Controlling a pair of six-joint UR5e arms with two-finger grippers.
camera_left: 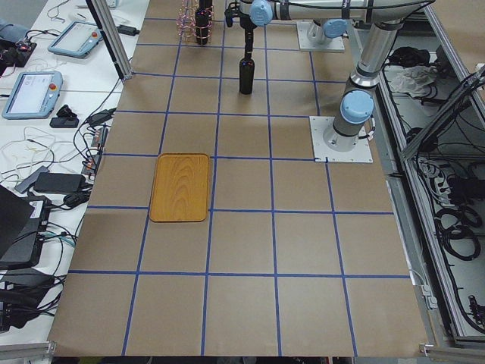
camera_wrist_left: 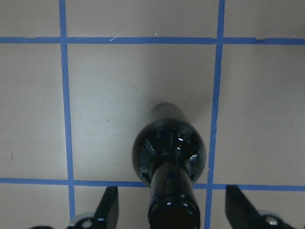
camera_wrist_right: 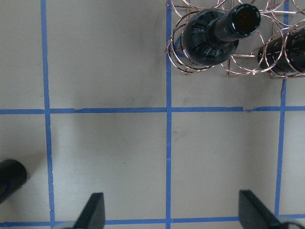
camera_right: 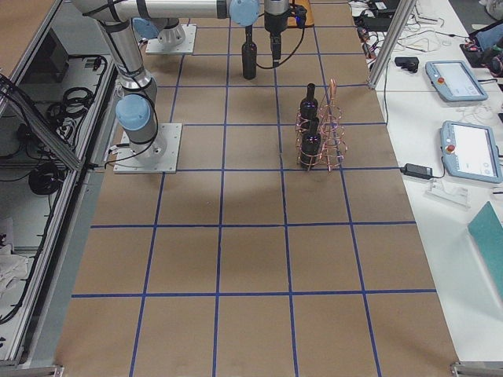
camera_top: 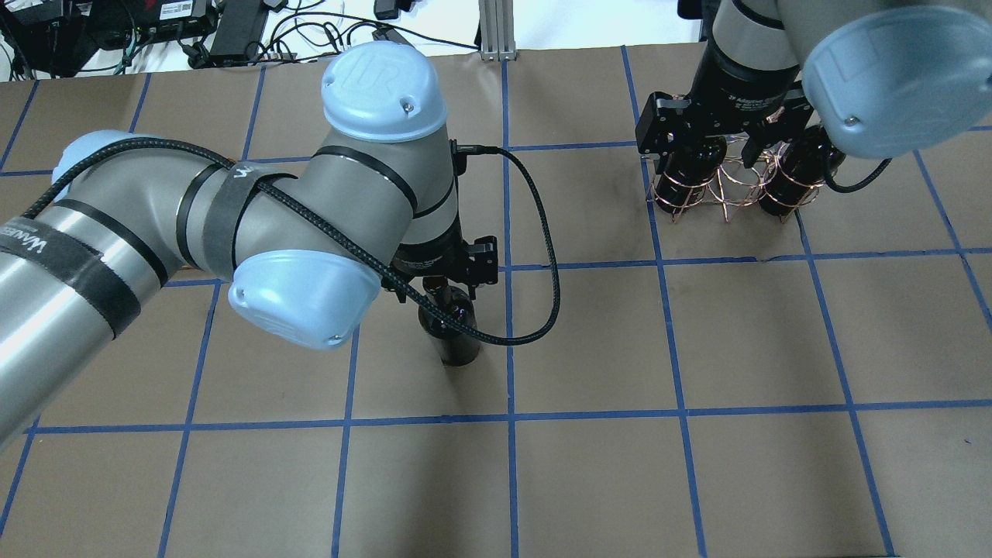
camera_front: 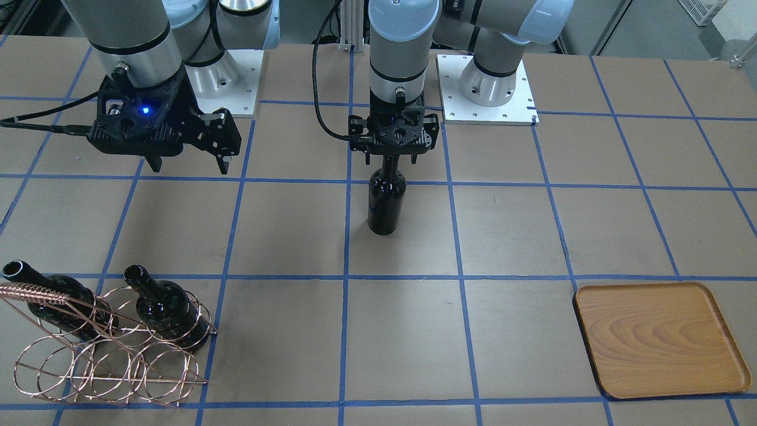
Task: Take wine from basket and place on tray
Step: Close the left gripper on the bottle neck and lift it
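One near-black wine bottle stands upright on the table's middle, away from the basket. My left gripper is directly above it. In the left wrist view the two fingers stand wide apart on either side of the bottle's neck without touching it, so it is open. The copper wire basket holds two more look-alike bottles. My right gripper is open and empty, above the table beside the basket. The wooden tray lies empty at the table's other end.
The table is brown paper marked with a blue tape grid. The two arm base plates are at the robot's side. In the right wrist view the basket is at the upper right and the standing bottle at the lower left.
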